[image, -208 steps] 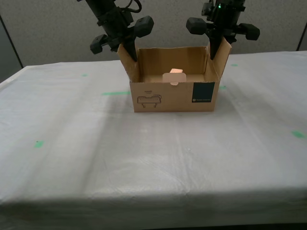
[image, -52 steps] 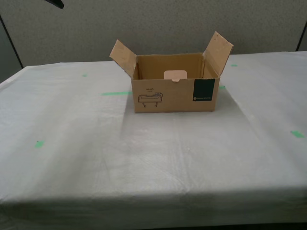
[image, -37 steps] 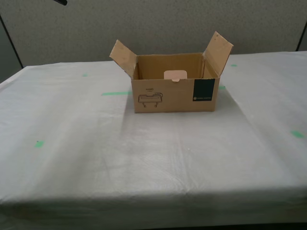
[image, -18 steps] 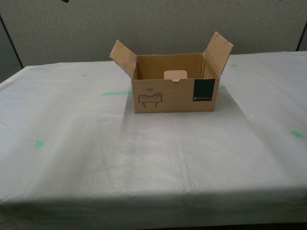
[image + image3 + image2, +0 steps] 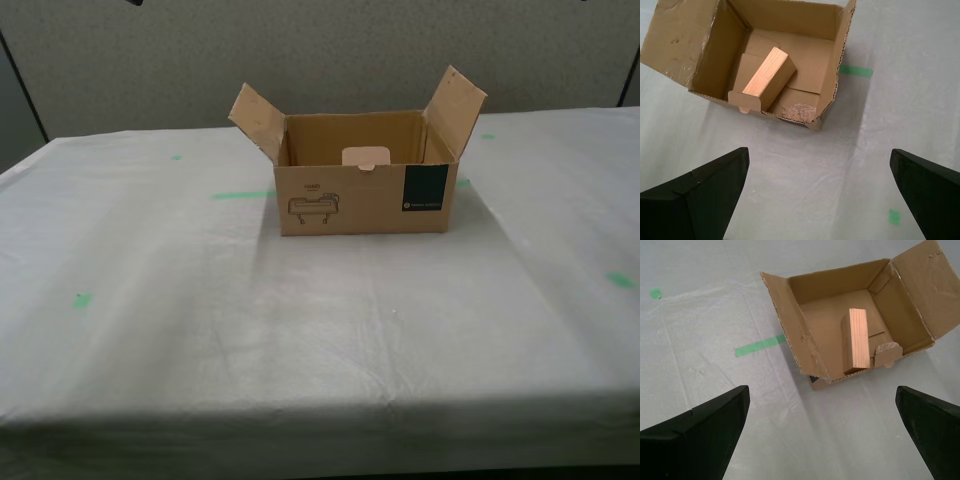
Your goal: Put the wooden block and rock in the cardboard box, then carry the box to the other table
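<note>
Only rock [image 5: 800,111] half behind box wall

the cardboard box [image 5: 362,196] is matt brown corrugated card, its cut edges showing the fluting, with a dark green printed label [image 5: 425,188] on the front. inside, the wooden block [image 5: 766,76] is pale, smooth wood with fine straight grain on its end. the rock [image 5: 800,112] looks rough and grainy. the surface [image 5: 300,330] is covered in wrinkled matt white cloth with green tape marks [image 5: 760,345].
</note>
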Robot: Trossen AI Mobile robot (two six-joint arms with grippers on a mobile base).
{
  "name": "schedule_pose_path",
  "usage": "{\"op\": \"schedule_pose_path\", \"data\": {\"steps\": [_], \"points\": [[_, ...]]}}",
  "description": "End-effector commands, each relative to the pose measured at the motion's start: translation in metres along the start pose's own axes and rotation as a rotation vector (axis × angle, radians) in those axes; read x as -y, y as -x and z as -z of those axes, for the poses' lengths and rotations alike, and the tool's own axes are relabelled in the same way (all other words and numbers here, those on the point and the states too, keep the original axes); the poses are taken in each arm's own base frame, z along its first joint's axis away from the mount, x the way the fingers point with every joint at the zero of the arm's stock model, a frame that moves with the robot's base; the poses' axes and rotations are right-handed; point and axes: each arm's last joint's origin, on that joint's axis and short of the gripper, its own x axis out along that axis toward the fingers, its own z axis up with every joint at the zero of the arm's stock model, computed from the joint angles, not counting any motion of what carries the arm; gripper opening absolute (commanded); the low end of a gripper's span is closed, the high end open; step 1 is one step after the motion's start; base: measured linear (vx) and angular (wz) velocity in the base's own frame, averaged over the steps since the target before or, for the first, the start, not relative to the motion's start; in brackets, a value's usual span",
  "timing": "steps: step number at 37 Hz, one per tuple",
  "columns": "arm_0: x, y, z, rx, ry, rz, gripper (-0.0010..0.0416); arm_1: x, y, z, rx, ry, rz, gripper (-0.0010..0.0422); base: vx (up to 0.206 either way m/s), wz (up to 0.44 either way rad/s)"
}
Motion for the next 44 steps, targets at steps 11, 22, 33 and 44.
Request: {"op": "schedule_pose_path", "data": {"steps": [11, 22, 33, 44], "points": [[0.0, 0.0002, -0.0003, 0.003, 0.0, 0.002, 0.0393, 0.0002, 0.0004, -0.0003, 0.002, -0.001, 0.003, 0.04, 0.0, 0.0], [0.0, 0.0002, -0.0003, 0.003, 0.0, 0.002, 0.0393, 0.0003, 0.0004, -0.0003, 0.002, -0.001, 0.003, 0.04, 0.0, 0.0], [0.0, 0.0002, -0.0003, 0.003, 0.0, 0.002, 0.0393, 0.0003, 0.0004, -0.0003, 0.002, -0.001, 0.003, 0.04, 0.0, 0.0], [0.0, 0.0002, -0.0003, 0.003, 0.0, 0.002, 0.0394, 0.0002, 0.0004, -0.0003, 0.002, -0.001, 0.003, 0.04, 0.0, 0.0]]}}
